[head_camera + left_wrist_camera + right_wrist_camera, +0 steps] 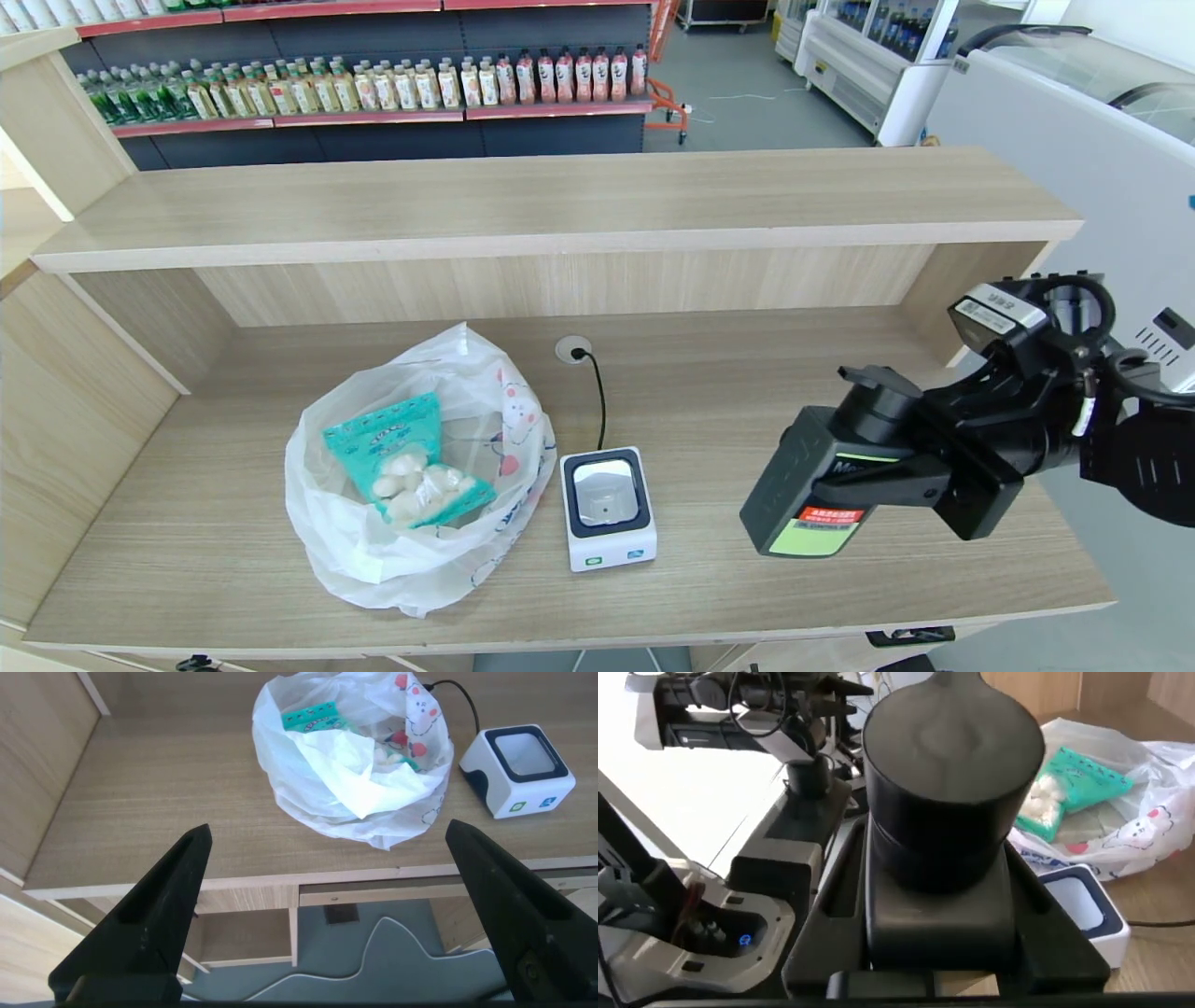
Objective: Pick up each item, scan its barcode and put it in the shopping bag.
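Bottle: a dark, square-sided bottle (803,485) with a round black cap and a green and red label; held in the air over the right part of the counter (794,373), to the right of the scanner and well apart from the bag
Bottle's lie: long axis tilted; base lower, toward the robot's left and the counter's near edge; cap higher, toward the right arm
Right claw (896,467): closed on the bottle just below the cap, black fingers clamped on both sides
Left claw (329,833): spread wide with nothing between its fingers; raised, before the counter's front edge, facing the bag
Bag: thin, crinkled, translucent white plastic bag (345,551) with small cartoon prints; mouth open upward; on the counter's left half
Packet: flat teal packet (401,448) with a clear window showing round white pieces; lying slanted inside the bag
Scanner: small white box (607,509) with rounded corners and a glossy, black-framed window facing up; just beside the bag; black cable (597,392) running back to a round hole
Counter: pale wood grain, matte, with a raised ledge behind
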